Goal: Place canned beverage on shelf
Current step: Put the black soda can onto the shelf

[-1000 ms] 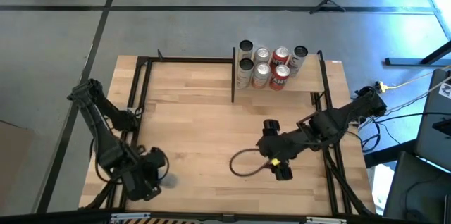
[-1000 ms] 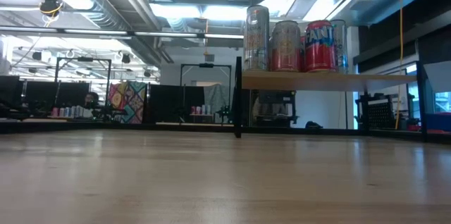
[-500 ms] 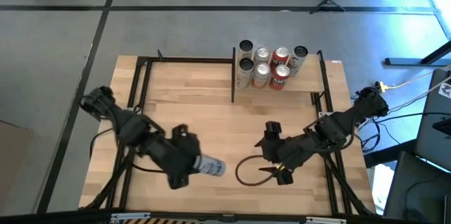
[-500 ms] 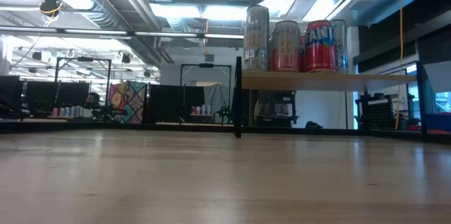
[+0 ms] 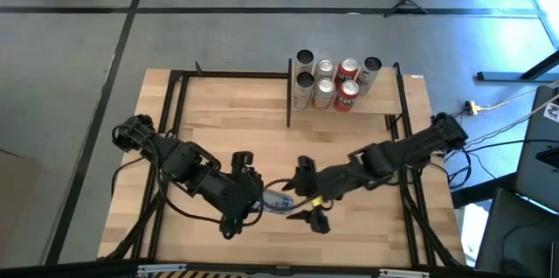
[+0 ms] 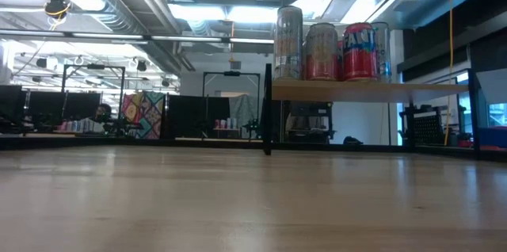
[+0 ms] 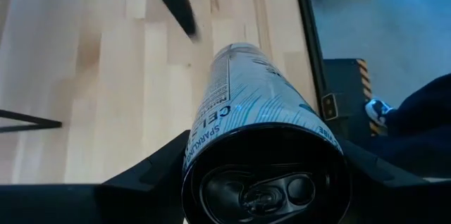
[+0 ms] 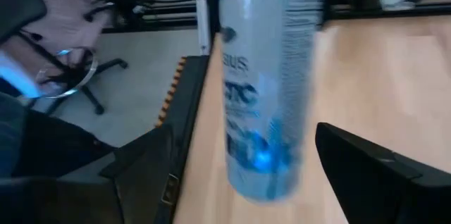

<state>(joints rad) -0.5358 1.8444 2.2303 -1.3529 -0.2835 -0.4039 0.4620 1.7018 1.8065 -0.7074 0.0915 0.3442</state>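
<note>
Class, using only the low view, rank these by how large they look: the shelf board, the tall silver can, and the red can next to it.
1. The shelf board, clearly widest.
2. The tall silver can.
3. The red can, shorter than the silver one but wider; the two cans are close, and their distance from the camera may differ, so that order is unsure.

The desk lies bare just in front of the shelf in the high view. At upper right, the shelf carries seven cans packed at its rear, its front strip free. Black posts flank it.
</note>
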